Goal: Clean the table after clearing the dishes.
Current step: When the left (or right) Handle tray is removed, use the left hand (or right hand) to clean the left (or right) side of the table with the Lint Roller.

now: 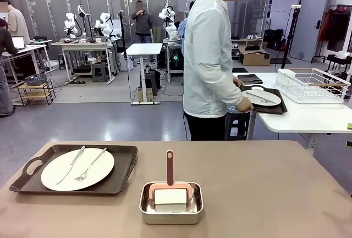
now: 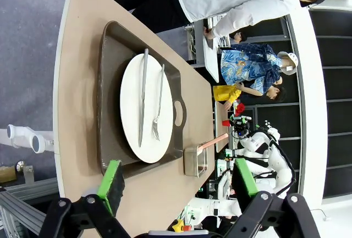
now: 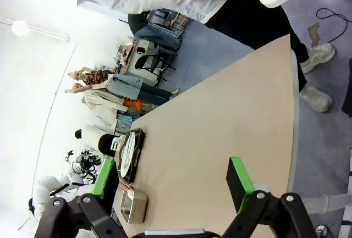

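Looks about half cleared. On the left part of the table, still one dark tray holding a white plate, with a knife and a fork lying side by side across that plate. At the near middle, a small steel pan with a pink roller standing in it, handle up and untouched.

Beyond the far edge and to the right, on the white side table, a person's hand at the second tray with the second plate in it, just beside a wire rack. Hard to tell from this far off whether fully set down or still gripped.

As for the left gripper: spread wide, green pads well apart, nothing between them, looking down over the dark tray and its plate. Likewise the right gripper: wide apart, empty, above the bare right part of the table.

Left to do, judging from this: carry off the first tray with its plate and cutlery, then go over the tabletop, presumably with the roller. No sign of cleaning begun yet.
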{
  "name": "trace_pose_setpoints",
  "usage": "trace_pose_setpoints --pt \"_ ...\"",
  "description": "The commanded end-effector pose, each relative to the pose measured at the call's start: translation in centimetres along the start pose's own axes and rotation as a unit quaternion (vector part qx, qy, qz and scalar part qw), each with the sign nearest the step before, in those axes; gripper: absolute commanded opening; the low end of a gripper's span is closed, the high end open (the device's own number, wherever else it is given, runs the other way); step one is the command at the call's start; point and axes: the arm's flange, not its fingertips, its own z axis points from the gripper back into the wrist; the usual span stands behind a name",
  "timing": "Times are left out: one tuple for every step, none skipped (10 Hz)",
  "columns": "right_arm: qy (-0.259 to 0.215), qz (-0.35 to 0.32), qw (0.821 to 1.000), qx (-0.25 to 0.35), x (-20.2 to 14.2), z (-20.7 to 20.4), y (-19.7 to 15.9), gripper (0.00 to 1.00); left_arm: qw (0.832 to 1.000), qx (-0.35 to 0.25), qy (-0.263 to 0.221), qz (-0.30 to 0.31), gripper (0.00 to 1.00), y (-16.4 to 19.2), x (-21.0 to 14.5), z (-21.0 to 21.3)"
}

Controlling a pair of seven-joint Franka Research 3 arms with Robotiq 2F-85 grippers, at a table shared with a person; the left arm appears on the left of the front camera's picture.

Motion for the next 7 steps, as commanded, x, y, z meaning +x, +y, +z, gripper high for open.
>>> trace_pose_setpoints --pt "0.004 0.001 1.000 0.000 -0.08 -0.08 0.22 1.00 1.000 0.002 0.000 -0.004 1.00 -0.18 -0.21 0.32" --pt "0.004 0.001 1.000 0.000 -0.08 -0.08 0.22 1.00 1.000 0.002 0.000 -0.004 1.00 -0.18 -0.21 0.32" --pt "0.004 0.001 1.000 0.000 -0.08 -0.08 0.22 1.00 1.000 0.002 0.000 -0.004 1.00 -0.18 -0.21 0.32" --pt "0.004 0.001 1.000 0.000 -0.08 -0.08 0.22 1.00 1.000 0.002 0.000 -0.004 1.00 -0.18 -0.21 0.32" --pt "0.004 0.001 1.000 0.000 -0.08 -0.08 0.22 1.00 1.000 0.002 0.000 -0.004 1.00 -0.18 -0.21 0.32" --pt "0.004 0.001 1.000 0.000 -0.08 -0.08 0.22 1.00 1.000 0.002 0.000 -0.004 1.00 -0.18 -0.21 0.32" --pt "0.004 0.001 1.000 0.000 -0.08 -0.08 0.22 1.00 1.000 0.002 0.000 -0.004 1.00 -0.18 -0.21 0.32"
